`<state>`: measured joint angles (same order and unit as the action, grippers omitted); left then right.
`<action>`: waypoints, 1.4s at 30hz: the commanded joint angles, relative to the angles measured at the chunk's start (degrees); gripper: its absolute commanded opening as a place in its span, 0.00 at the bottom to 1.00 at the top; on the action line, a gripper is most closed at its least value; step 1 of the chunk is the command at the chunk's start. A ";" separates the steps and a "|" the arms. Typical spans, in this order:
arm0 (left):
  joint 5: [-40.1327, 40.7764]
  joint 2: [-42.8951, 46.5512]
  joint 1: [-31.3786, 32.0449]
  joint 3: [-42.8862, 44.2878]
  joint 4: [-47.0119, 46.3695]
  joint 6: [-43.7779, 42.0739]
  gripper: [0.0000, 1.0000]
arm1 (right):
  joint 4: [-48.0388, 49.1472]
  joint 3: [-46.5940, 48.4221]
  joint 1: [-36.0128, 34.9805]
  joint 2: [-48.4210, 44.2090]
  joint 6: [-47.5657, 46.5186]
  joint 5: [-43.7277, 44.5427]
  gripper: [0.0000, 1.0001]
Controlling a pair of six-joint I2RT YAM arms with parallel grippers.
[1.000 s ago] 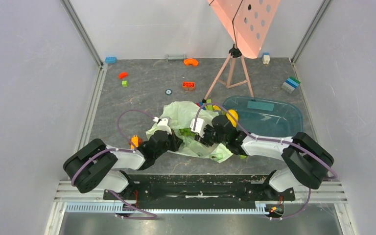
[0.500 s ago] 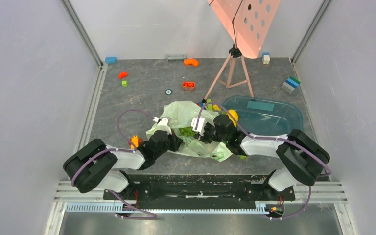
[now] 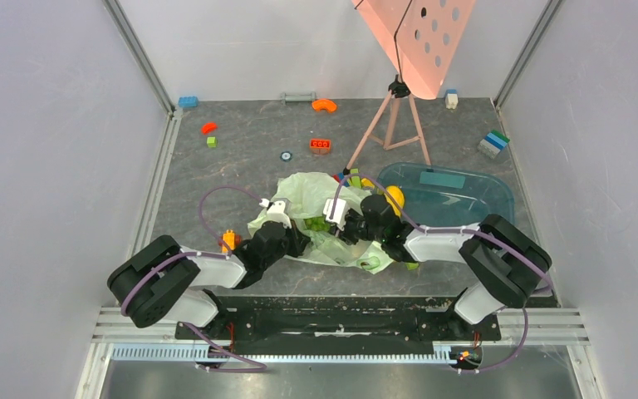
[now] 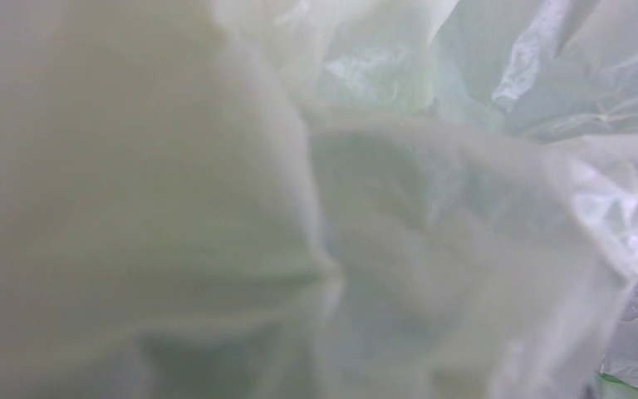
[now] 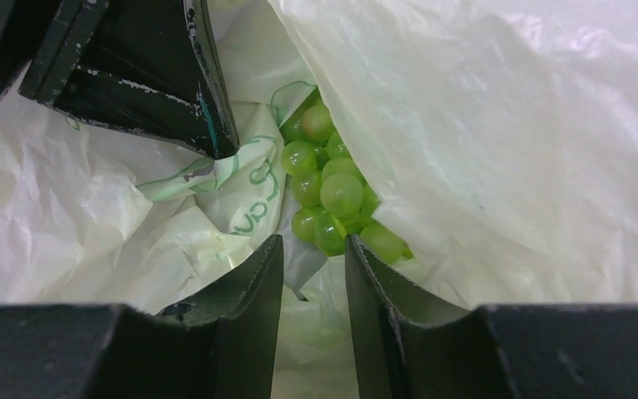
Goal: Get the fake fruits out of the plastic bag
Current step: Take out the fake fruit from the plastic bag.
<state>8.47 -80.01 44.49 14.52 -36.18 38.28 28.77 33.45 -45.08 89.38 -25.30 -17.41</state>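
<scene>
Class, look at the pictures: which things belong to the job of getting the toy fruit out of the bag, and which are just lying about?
Belongs to the job: crinkly pale-green translucent plastic bag; bumpy green plastic grape cluster; smooth yellow plastic fruit.
Lying about: transparent teal-blue tray; red building brick; orange curved piece; blue brick.

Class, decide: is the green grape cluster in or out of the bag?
In: the grape cluster lies between folds of the plastic bag.
</scene>
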 commanded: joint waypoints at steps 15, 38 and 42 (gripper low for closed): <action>1.20 -0.34 0.42 0.68 -2.84 -1.74 0.02 | 3.22 3.97 0.94 2.70 4.25 -0.30 0.27; 1.50 -0.46 0.47 0.68 -2.72 -1.68 0.02 | -7.24 10.80 1.09 -1.84 8.58 -1.83 0.00; 1.46 -0.44 0.41 0.78 -2.53 -1.70 0.02 | -8.47 11.33 1.08 -5.36 9.71 -2.76 0.00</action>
<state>8.86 -80.01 44.51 14.52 -36.18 38.28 20.51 41.89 -44.07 88.92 -17.47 -18.31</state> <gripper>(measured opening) 0.026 0.006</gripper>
